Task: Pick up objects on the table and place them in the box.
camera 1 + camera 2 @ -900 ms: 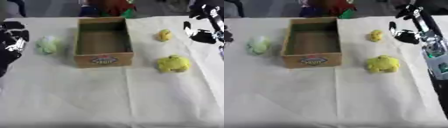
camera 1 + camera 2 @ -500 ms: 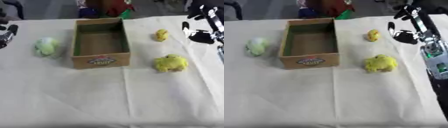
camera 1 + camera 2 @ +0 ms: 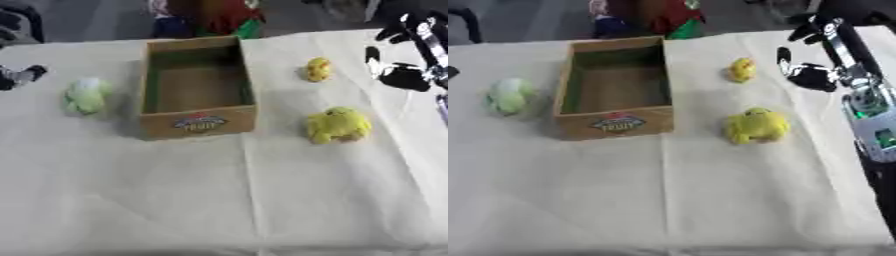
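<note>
An open cardboard box point(image 3: 200, 121) with nothing in it stands left of the table's middle. Left of it lies a pale green soft object point(image 3: 86, 95). On the box's right, a small yellow object point(image 3: 318, 69) sits farther back and a bigger yellow soft toy point(image 3: 338, 125) lies nearer. My right hand point(image 3: 809, 74) hovers at the right, beyond the small yellow object, fingers relaxed and holding nothing. Only a dark sliver of my left hand point(image 3: 17, 76) shows at the left edge, apart from the green object.
A cream cloth point(image 3: 236, 200) with creases covers the table. Red, green and blue things point(image 3: 219, 15) stand just past the far edge behind the box. My right forearm point(image 3: 874, 120) runs down the right side.
My left hand has drawn back to the left, almost out of view. The right hand has hardly moved. The objects and the box lie as before.
</note>
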Action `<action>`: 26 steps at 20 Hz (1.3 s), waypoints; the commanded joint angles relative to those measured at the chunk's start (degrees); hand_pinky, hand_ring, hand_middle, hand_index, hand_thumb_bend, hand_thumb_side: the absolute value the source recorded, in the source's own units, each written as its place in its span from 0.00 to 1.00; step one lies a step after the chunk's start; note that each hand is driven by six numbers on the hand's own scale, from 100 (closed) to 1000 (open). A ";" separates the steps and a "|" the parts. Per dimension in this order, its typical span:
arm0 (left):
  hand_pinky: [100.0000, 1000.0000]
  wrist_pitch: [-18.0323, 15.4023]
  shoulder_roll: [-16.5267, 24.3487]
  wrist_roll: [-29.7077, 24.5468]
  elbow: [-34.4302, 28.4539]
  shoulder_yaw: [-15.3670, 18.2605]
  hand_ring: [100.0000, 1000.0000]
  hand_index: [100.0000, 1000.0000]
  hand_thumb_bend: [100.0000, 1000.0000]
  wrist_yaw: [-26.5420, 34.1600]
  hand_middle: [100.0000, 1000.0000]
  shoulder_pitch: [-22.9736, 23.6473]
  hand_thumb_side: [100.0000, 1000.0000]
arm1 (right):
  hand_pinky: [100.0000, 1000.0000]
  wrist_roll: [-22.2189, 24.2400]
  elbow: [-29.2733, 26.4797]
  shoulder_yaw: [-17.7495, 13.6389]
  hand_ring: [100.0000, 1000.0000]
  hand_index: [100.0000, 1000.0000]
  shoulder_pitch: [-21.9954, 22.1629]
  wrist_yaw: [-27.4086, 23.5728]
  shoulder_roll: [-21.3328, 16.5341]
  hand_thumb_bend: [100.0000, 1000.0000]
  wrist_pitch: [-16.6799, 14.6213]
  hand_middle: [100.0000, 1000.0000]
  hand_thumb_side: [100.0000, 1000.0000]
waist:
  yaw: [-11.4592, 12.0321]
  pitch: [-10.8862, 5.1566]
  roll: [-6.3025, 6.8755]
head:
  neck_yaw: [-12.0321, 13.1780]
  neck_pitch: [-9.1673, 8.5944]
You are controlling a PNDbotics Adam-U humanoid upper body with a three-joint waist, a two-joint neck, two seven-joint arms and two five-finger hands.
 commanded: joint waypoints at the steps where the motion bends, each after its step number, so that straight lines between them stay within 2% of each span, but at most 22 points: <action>1: 0.76 -2.57 -0.99 -3.59 6.01 -0.42 0.76 0.86 0.56 -5.76 0.75 -3.74 0.00 | 0.71 0.32 -0.43 -0.03 0.72 0.81 -0.87 -0.27 -0.62 0.04 -0.18 0.54 0.00 | -0.19 -0.98 -0.12 | 0.29 0.27; 5: 0.74 -4.82 -4.67 -7.76 11.76 -0.11 0.74 0.83 0.61 -13.03 0.73 -7.59 0.00 | 0.71 0.38 -0.35 0.03 0.72 0.81 -0.81 -0.36 -0.34 0.04 -0.23 0.54 0.00 | -0.50 -1.06 -0.26 | 0.55 0.27; 9: 0.75 -5.68 -7.87 -8.62 15.36 0.83 0.75 0.83 0.63 -18.97 0.73 -10.07 0.00 | 0.71 0.58 -0.26 0.25 0.72 0.81 -0.81 -0.41 0.03 0.04 -0.34 0.54 0.00 | -0.90 -1.01 -0.47 | 0.92 0.27; 12: 0.74 -4.92 -10.12 -6.82 17.69 1.74 0.75 0.83 0.60 -22.74 0.73 -11.32 0.00 | 0.71 0.59 -0.22 0.28 0.72 0.81 -0.83 -0.50 0.20 0.03 -0.35 0.54 0.00 | -1.24 -0.92 -0.65 | 1.18 0.27; 17: 0.75 -3.39 -12.94 -0.83 20.57 2.80 0.78 0.84 0.61 -26.66 0.75 -12.47 0.00 | 0.71 0.79 -0.23 0.50 0.72 0.81 -1.03 -0.63 0.76 0.03 -0.45 0.54 0.00 | -1.88 -0.73 -0.85 | 1.88 0.27; 21: 0.74 -2.95 -14.37 1.17 22.57 2.94 0.77 0.83 0.59 -29.23 0.76 -12.64 0.00 | 0.71 0.96 -0.19 0.67 0.72 0.81 -1.13 -0.71 1.12 0.02 -0.54 0.54 0.00 | -2.38 -0.64 -0.92 | 2.26 0.27; 23: 0.70 -2.55 -14.83 1.24 23.36 2.78 0.73 0.82 0.59 -30.75 0.72 -12.40 0.00 | 0.71 0.96 -0.17 0.66 0.72 0.81 -1.08 -0.73 1.15 0.02 -0.54 0.54 0.00 | -2.49 -0.58 -0.97 | 2.15 0.27; 26: 0.58 -1.56 -14.90 0.55 23.89 2.60 0.55 0.72 0.55 -33.36 0.55 -12.05 0.00 | 0.71 0.82 -0.10 0.51 0.72 0.81 -0.94 -0.75 0.98 0.02 -0.46 0.54 0.00 | -2.53 -0.55 -0.99 | 2.06 0.27</action>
